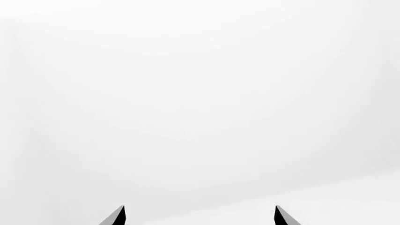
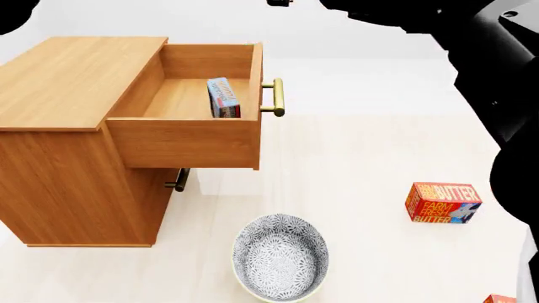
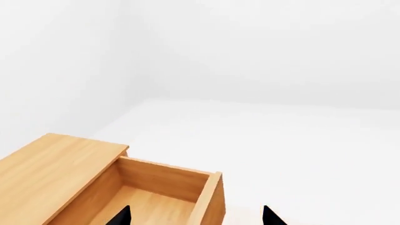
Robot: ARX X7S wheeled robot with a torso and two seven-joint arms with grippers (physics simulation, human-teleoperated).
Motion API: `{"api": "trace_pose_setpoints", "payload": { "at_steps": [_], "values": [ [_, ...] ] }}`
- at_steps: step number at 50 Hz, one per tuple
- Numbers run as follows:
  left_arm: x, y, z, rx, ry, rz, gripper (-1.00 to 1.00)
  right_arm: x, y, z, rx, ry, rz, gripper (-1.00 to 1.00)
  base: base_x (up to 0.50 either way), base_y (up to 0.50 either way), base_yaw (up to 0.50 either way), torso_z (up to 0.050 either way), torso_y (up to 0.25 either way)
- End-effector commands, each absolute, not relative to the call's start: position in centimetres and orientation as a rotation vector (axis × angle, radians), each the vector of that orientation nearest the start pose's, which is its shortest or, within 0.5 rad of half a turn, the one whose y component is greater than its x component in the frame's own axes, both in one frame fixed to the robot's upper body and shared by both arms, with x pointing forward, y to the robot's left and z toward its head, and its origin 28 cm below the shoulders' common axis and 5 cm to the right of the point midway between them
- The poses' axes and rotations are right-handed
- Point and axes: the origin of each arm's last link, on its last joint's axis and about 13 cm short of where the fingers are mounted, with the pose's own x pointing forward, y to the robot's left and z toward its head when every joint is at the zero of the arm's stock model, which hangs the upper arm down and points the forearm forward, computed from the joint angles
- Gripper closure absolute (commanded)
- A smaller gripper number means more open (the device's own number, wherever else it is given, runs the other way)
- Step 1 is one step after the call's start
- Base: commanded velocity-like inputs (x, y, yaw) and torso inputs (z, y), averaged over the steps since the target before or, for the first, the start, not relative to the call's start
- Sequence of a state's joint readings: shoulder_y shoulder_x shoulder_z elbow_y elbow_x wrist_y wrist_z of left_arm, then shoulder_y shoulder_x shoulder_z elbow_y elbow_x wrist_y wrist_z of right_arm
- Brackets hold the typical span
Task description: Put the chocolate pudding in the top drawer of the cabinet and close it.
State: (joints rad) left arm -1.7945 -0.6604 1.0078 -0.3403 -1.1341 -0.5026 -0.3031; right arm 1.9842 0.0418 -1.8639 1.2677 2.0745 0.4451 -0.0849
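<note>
Wooden light-brown three-drawer cabinet (image 2: pixel 76 113) has its top drawer (image 2: pixel 181 142) pulled fully out, brass bar handle (image 2: pixel 276 97) at the front. Small thin chocolate pudding box (image 2: pixel 223 98), light blue edge, stands on edge inside that drawer, leaning against or just beside the inner face of the drawer front; cannot tell which.

Right gripper (image 3: pixel 195 216) hangs above the drawer, tips apart and empty, so released; the pudding lies below it, out of the right wrist view. Left gripper (image 1: pixel 200 216) also shows spread tips, nothing between them, facing blank white.

Remaining step by my read: push the drawer shut.

Risks:
- Pudding upright on edge, so a hard shove may tip it flat; probably harmless, since it sits below the drawer rim.
- Push off-centre or glancing the handle could skew the drawer or slide the whole cabinet instead of closing it.
- Arm descending may clip the open drawer's wall.

Patterned grey-white ceramic bowl (image 2: pixel 281 257) and orange-red butter box (image 2: pixel 443 202) sit on the pale floor, well apart from the drawer.
</note>
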Motion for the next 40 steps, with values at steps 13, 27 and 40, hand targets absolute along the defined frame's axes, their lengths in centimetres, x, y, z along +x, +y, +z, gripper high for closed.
{"api": "trace_pose_setpoints", "payload": {
  "at_steps": [13,27,40],
  "values": [
    [34.4,26.8,40.8,0.185,-0.312,-0.215,-1.00,39.7,-15.0,41.3,0.142,0.075,0.127,-1.00,0.00,0.00,0.00,0.000,0.000],
    [34.5,26.8,40.8,0.189,-0.300,-0.366,-1.00,38.5,-18.7,40.4,0.163,0.086,0.016,-1.00,0.00,0.00,0.00,0.000,0.000],
    [35.6,15.2,36.5,0.202,-0.286,-0.514,-1.00,36.6,-20.8,39.1,0.177,0.097,-0.056,-1.00,0.00,0.00,0.00,0.000,0.000]
  ]
}}
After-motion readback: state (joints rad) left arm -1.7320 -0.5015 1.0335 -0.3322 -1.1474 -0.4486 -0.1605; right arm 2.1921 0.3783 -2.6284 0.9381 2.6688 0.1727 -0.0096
